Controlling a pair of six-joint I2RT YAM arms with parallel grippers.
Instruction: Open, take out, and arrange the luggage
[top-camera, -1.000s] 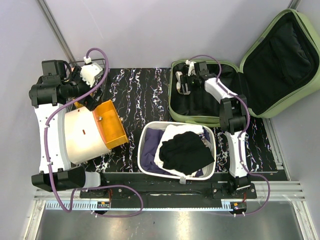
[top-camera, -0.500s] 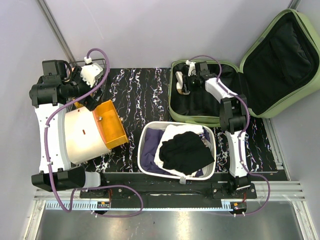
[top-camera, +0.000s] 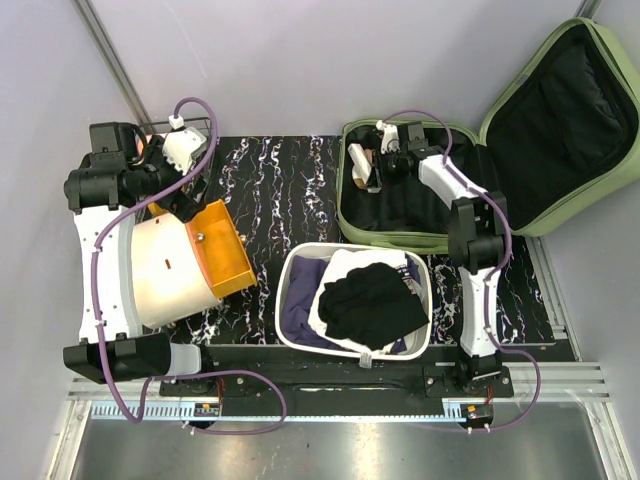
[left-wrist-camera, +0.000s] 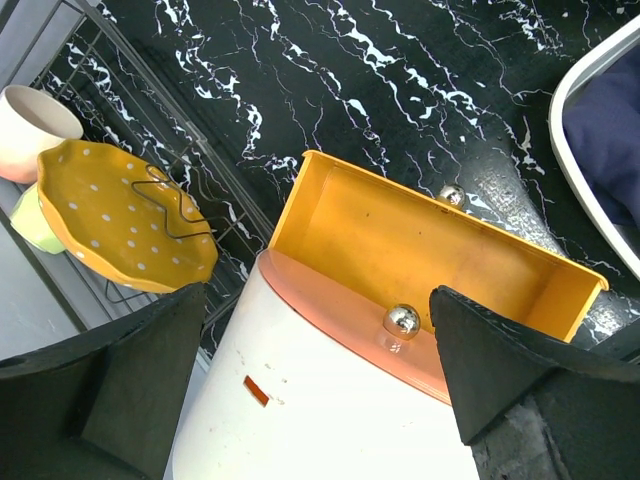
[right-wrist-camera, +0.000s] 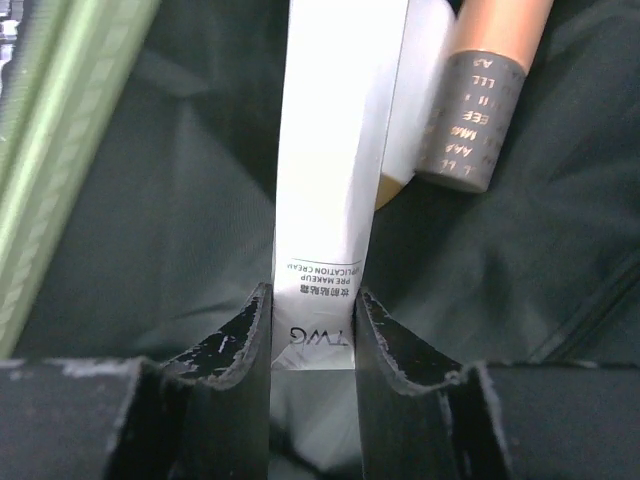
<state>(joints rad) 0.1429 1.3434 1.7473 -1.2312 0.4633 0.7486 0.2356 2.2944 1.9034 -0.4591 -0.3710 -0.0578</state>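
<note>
Olive-green and soft-sided, the luggage (top-camera: 345, 200) lies at the table's (top-camera: 270, 170) 2 o'clock corner, its lid flung open on black lining. Inside it, the right gripper (right-wrist-camera: 312, 305) pinches a white tube (right-wrist-camera: 335, 150). The left gripper (left-wrist-camera: 318, 295) gapes wide and empty above an orange drawer (left-wrist-camera: 420, 250).

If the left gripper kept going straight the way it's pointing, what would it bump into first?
Most likely the open orange drawer, close to its shiny knob. The left gripper is open and aimed right at it, with nothing in between. I can't tell how far off the drawer is.
</note>
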